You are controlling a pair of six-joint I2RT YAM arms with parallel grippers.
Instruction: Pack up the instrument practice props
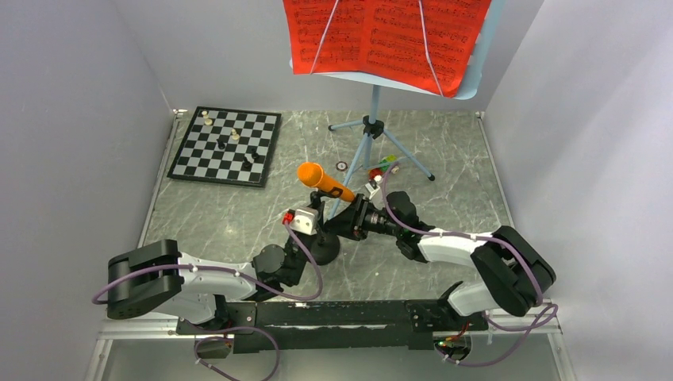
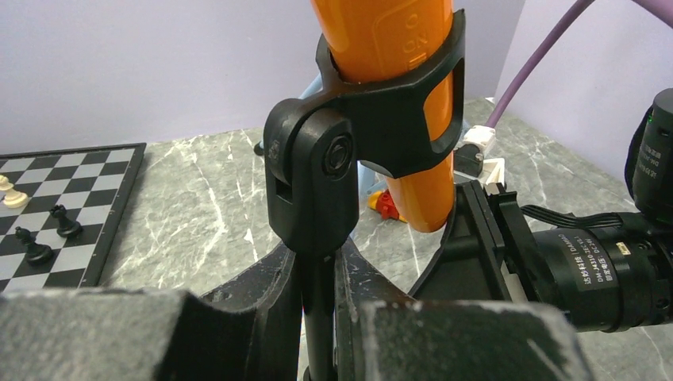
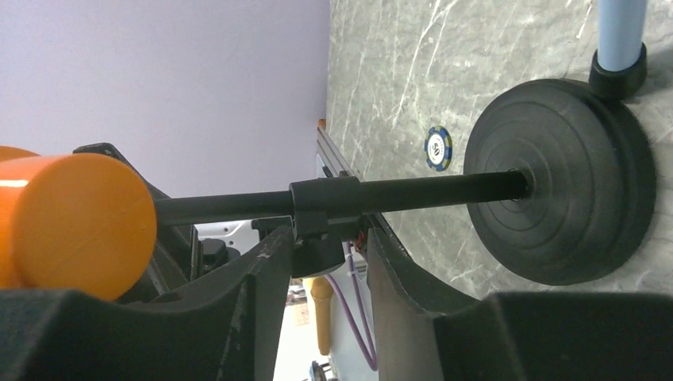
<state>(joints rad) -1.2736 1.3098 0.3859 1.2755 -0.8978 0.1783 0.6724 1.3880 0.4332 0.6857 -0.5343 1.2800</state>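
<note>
Pinches the thin black post (image 2: 317,349) under the clip with the left gripper (image 2: 317,274), clamped narrow on it. Shows the orange microphone (image 1: 324,180) clipped on top, mid-table, round base (image 3: 563,175) down on the table (image 1: 214,222). Straddles the same post with the right gripper (image 3: 324,246), part-spread; cannot tell whether pressing yet. Risks, given two mismatched pulls, bending the post, popping the microphone loose, or shoving the base into the music stand (image 3: 617,40) just beside it and toppling that.

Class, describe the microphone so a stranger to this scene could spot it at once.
Find the tall light-blue music stand holding red sheet music at the back of the marble table. In front of its tripod legs is a short black stand with a round base. Clipped tilted at its top is the microphone, the only bright orange cylinder.
</note>
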